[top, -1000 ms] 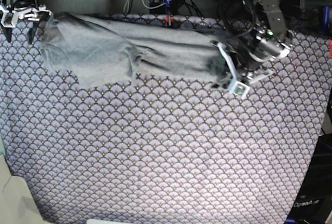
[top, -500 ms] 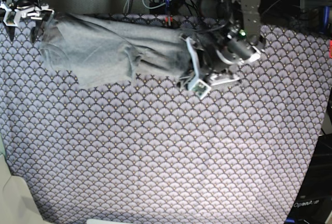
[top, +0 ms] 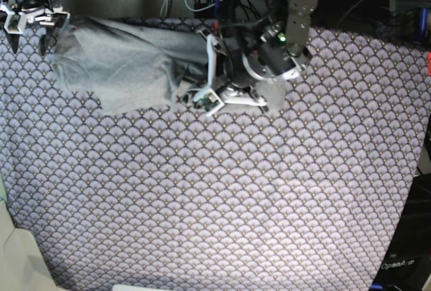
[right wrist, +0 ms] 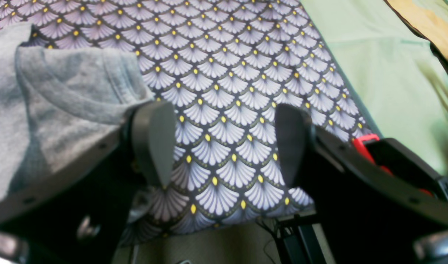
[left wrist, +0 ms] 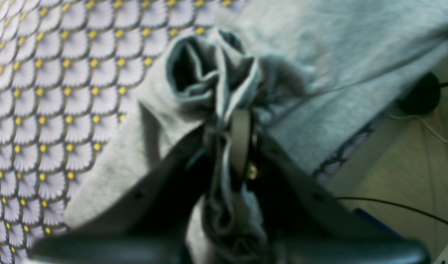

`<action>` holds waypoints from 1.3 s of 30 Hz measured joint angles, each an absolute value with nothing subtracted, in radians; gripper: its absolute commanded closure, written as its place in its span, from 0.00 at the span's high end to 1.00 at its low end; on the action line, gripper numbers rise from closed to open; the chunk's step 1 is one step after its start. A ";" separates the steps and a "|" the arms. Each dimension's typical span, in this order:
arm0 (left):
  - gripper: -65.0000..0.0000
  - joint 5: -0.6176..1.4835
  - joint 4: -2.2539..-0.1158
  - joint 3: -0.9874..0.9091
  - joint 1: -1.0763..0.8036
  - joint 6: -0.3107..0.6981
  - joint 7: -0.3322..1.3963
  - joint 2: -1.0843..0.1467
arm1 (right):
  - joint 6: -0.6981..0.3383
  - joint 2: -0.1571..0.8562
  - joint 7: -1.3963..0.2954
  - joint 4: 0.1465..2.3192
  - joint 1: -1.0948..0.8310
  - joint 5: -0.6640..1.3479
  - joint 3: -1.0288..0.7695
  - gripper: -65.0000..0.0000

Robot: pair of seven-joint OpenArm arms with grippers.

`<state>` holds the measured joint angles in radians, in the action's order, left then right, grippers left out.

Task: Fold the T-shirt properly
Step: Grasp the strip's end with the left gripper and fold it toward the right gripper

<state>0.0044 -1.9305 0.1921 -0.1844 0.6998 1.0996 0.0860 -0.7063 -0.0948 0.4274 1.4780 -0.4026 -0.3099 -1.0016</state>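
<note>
The nearer stretch of the tabletop [top: 222, 203], under its scallop-patterned cloth [top: 202, 223], lies bare of the T-shirt [top: 128, 62]; the garment lies along the far edge, its bulk toward the far left corner of the base view.

In the left wrist view the left pincer [left wrist: 240, 146] is clenched on a gathered wad of the T-shirt's fabric, darker inside showing in the folds above its jaws; in the base view this pincer [top: 212, 99] hangs just right of the T-shirt's main mass, the pinched end carried over toward the rest.

Farther back, at the far left corner, the right pincer [right wrist: 224, 146] stands released, both pads spread with only cloth between them; a hemmed edge of the T-shirt shows behind its one pad, neither touched nor gripped.

The step in hand looks like fold 1: bringing one end of the T-shirt over onto the other, and it seems early in the task, since the garment lies mostly flat, its held end still being carried over.

The next move probably calls for laying the held end down on the T-shirt's body with edges matched, then letting go without dragging the wad; the right pincer would likely need to pin or take the edge beside it.
</note>
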 measured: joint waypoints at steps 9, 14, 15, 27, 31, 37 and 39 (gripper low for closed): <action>0.00 0.004 -1.864 0.192 -0.177 0.700 1.096 0.086 | -0.706 -0.094 0.427 1.478 -0.405 -0.310 -1.002 0.67; 0.31 0.008 -1.862 0.191 -0.184 0.699 1.097 0.086 | -0.706 -0.094 0.427 1.478 -0.405 -0.310 -1.002 0.67; 0.36 0.008 -1.862 0.191 -0.185 0.700 1.097 0.086 | -0.706 -0.094 0.427 1.478 -0.405 -0.310 -1.002 0.67; 0.44 0.016 -1.863 0.191 -0.182 0.700 1.096 0.091 | -0.706 -0.094 0.427 1.478 -0.405 -0.310 -1.003 0.67; 0.44 0.177 -1.866 0.189 -0.175 0.700 1.098 0.089 | -0.706 -0.092 0.431 1.478 -0.404 -0.309 -1.034 0.67; 0.44 0.388 -1.866 0.191 -0.116 0.696 1.093 0.063 | -0.706 -0.094 0.431 1.478 -0.404 -0.310 -1.031 0.67; 0.43 0.394 -1.866 0.183 -0.117 0.696 1.110 0.060 | -0.706 -0.094 0.430 1.478 -0.402 -0.310 -1.031 0.67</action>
